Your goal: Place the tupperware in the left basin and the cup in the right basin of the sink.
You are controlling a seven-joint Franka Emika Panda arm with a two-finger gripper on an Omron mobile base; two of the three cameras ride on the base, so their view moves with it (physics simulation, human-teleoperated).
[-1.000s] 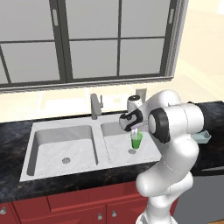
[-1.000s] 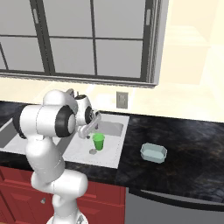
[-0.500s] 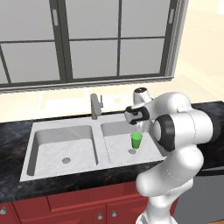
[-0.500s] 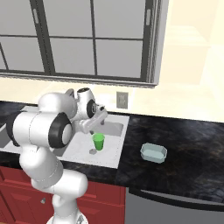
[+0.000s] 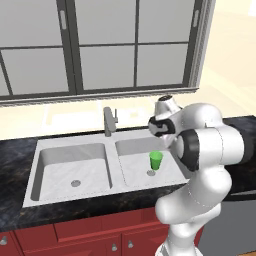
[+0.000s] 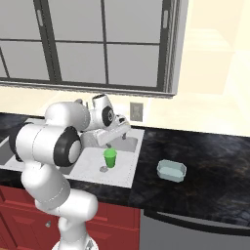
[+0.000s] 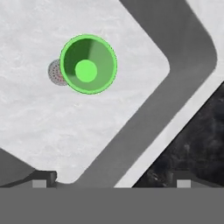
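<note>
Standing tapered cup (image 5: pixel 156 161), marbled right basin (image 5: pixel 132 170)

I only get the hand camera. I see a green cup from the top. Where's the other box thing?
Observer: The tupperware sits on the dark counter, right of the sink.
Operator: Is the cup standing in the sink?
Observer: Yes, the cup stands upright in the right basin, beside its drain.
Operator: Anything in the other side?
Observer: The left basin holds just its drain.
Operator: Is the hand holding something?
Observer: No, the gripper is open above the basin.
</note>
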